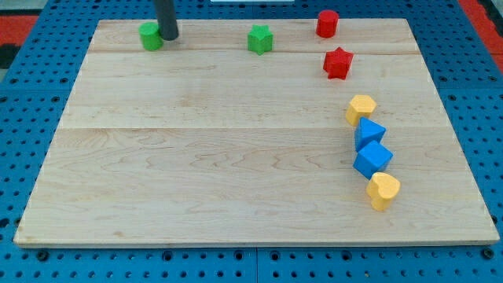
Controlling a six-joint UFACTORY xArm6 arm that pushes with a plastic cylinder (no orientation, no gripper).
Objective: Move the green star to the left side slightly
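Tip (168, 36): bare rod, grips nothing, touching green block (150, 36), far left. Green star (259, 38): far edge, centre, well right of tip. Risk: tip sits on star's wrong side; pushing now shifts green block instead.

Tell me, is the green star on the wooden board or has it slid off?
On. The green star sits flat on the wooden board near the view's top edge; my tip is beside the green block.

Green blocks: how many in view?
2. A green block at the view's top left, touching my tip; the green star top centre. None seems hidden.
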